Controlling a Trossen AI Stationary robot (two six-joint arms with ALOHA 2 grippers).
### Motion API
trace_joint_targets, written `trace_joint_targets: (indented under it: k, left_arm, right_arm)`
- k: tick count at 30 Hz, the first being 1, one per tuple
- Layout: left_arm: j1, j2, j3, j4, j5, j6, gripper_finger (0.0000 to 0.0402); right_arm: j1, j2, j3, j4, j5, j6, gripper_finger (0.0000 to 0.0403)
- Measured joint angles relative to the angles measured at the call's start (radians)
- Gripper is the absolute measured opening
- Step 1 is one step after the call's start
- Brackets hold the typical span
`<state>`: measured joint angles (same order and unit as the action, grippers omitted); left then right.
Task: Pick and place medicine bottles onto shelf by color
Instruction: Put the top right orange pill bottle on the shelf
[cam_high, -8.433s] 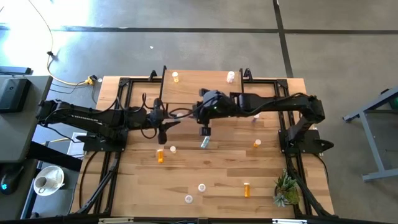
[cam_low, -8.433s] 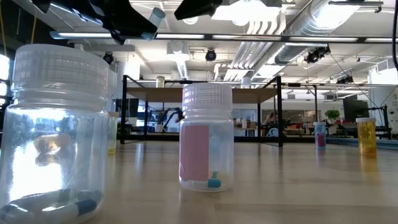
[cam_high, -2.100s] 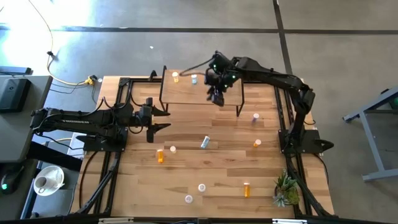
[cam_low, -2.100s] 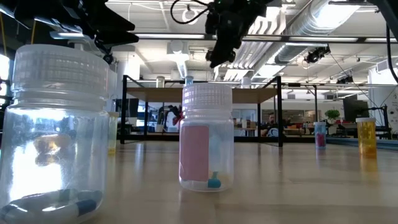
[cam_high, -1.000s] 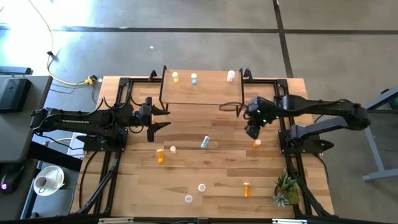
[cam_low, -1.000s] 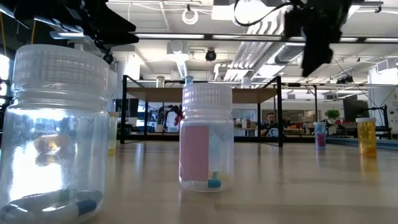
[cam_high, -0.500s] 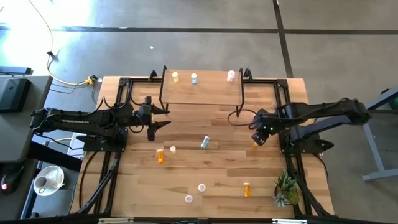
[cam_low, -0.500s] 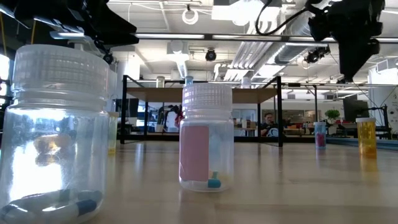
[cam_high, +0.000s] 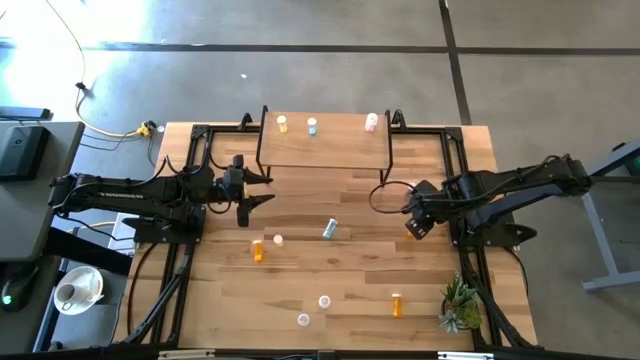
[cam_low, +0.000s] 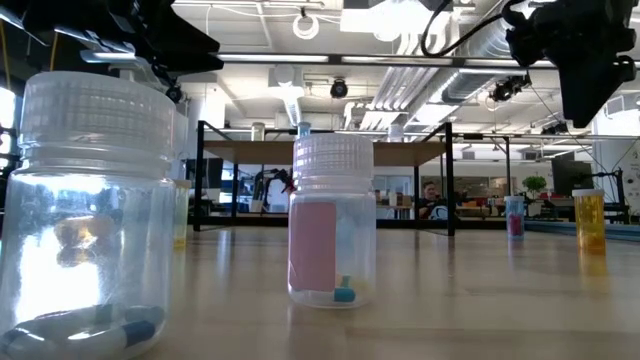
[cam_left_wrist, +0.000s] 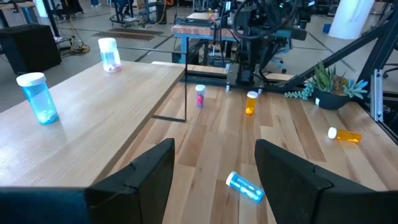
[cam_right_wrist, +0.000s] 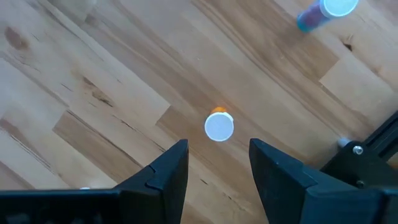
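Note:
An upright orange medicine bottle (cam_right_wrist: 219, 126) with a white cap stands on the table near its right edge. My right gripper (cam_right_wrist: 217, 169) hangs open above it, pointing down, and touches nothing; it also shows in the high view (cam_high: 417, 226). My left gripper (cam_left_wrist: 214, 180) waits open at the table's left (cam_high: 251, 196), level, facing the shelf (cam_high: 325, 148). On the shelf stand an orange bottle (cam_high: 282, 123), a blue one (cam_high: 312, 125) and a pink one (cam_high: 371, 121).
A blue bottle (cam_high: 329, 229) lies mid-table. An orange bottle (cam_high: 258, 250) lies and a small one (cam_high: 277, 240) stands to its left. Two bottles (cam_high: 324, 301) (cam_high: 303, 319) and a lying orange one (cam_high: 397, 304) are near the front edge. A plant (cam_high: 459, 305) stands front right. A pink bottle (cam_left_wrist: 199, 96) stands beyond the orange one.
My right gripper has moved from in front of the shelf's middle toward the table's right and near edges, stopping over the orange bottle. It has rolled about its own axis and tipped to point more steeply down. Its fingers have opened wider.

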<state>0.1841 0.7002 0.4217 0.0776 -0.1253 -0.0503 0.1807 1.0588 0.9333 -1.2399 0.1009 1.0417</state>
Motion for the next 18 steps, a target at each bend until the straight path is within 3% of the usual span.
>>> trace_joint_targets:
  k: [10, 18]
  left_arm:
    - [0.000, 0.000, 0.000, -0.006, 0.010, -0.018, 0.0211]
    - [0.000, 0.000, 0.000, -0.006, 0.010, -0.018, 0.0211]
  right_arm:
    - [0.031, 0.082, 0.000, 0.001, 0.000, 0.054, 0.0161]
    - [0.051, 0.179, 0.000, 0.008, 0.004, -0.015, 0.0161]
